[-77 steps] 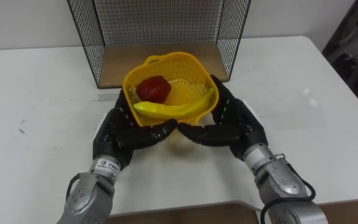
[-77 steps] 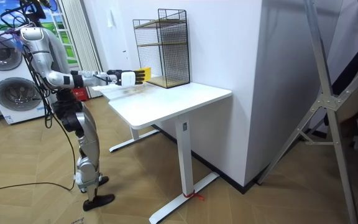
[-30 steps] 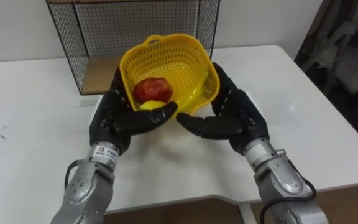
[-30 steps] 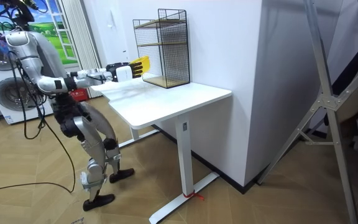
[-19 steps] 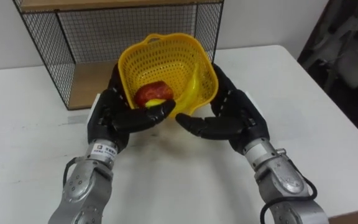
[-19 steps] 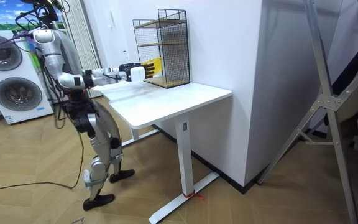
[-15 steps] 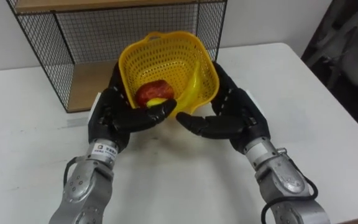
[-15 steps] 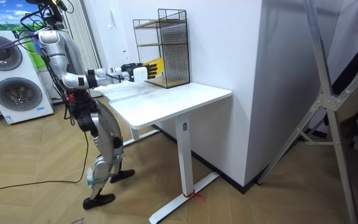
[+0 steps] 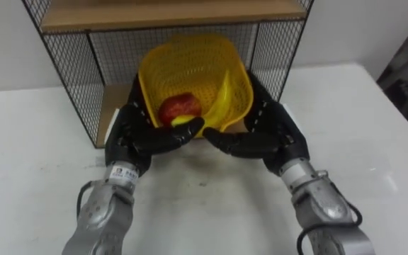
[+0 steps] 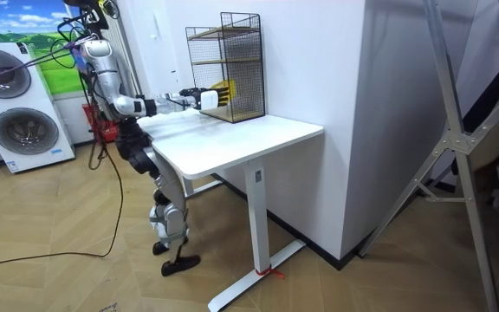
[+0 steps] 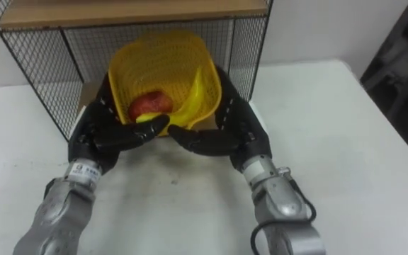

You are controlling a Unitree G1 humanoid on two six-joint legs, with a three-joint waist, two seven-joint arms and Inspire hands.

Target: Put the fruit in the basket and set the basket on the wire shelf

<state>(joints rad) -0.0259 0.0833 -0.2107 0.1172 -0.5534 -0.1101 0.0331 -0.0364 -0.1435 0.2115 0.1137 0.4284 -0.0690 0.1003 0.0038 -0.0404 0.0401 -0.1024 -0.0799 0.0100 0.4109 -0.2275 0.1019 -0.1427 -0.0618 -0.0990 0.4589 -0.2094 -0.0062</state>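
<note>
A yellow mesh basket (image 9: pixel 193 71) (image 11: pixel 163 65) is tipped toward me, held up off the white table (image 9: pixel 211 205) between both black hands. A red fruit (image 9: pixel 178 108) (image 11: pixel 147 103) and a banana (image 9: pixel 219 99) (image 11: pixel 193 94) lie inside it. My left hand (image 9: pixel 139 134) (image 11: pixel 105 134) curls round its left and front side. On the other side my right hand (image 9: pixel 261 134) (image 11: pixel 225 131) cups its right and underside. The basket is at the mouth of the wire shelf's lower level (image 9: pixel 112 106). In the room view I stand at the table's long side with the basket (image 10: pixel 219 93) reaching the wire shelf (image 10: pixel 228 65).
The wire shelf has black mesh sides (image 9: pixel 73 78), a wooden upper board (image 9: pixel 161 13) and a wooden floor board (image 9: pixel 115 110). The table edge runs along the right (image 9: pixel 402 142). Washing machines (image 10: pixel 20 104) stand behind me in the room view.
I have stepped closer to the table; the shelf looms larger. The basket has been tilted toward me and carried forward to the shelf's lower opening.
</note>
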